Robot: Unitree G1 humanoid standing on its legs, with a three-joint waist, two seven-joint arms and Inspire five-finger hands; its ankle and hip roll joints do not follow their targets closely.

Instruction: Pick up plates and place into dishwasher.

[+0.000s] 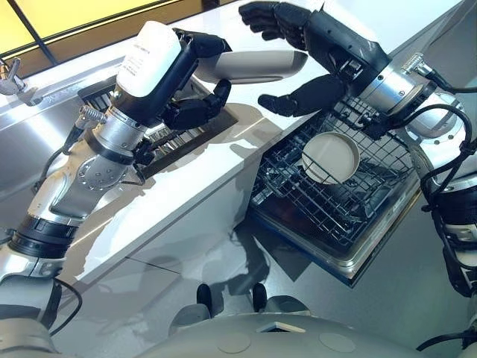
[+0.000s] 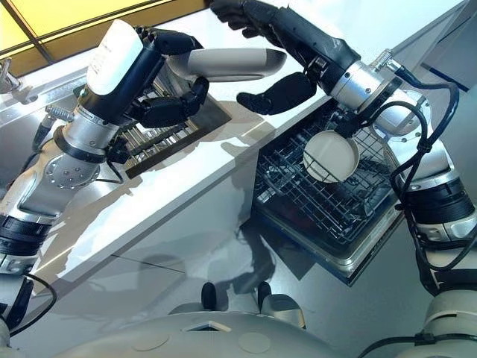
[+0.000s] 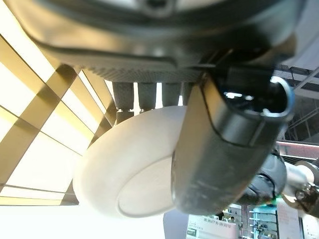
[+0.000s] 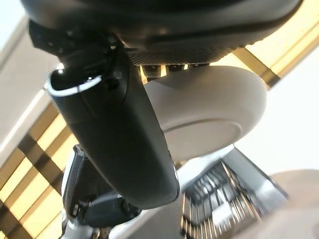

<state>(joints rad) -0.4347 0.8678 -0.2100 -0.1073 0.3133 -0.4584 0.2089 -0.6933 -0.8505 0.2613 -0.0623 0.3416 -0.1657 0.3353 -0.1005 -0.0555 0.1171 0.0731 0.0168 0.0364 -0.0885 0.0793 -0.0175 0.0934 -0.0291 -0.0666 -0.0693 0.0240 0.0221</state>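
Left hand (image 1: 181, 73) is gripping the plate (image 1: 250, 66) upright; we are holding our right hand (image 1: 320, 41) spread astride its free rim, nearer the rack (image 1: 361, 195).

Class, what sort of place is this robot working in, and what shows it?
Most likely a kitchen: a pulled-out dishwasher rack holding a pale dish, a steel sink with a tap beside the white counter, and a plate gripped in the left hand.
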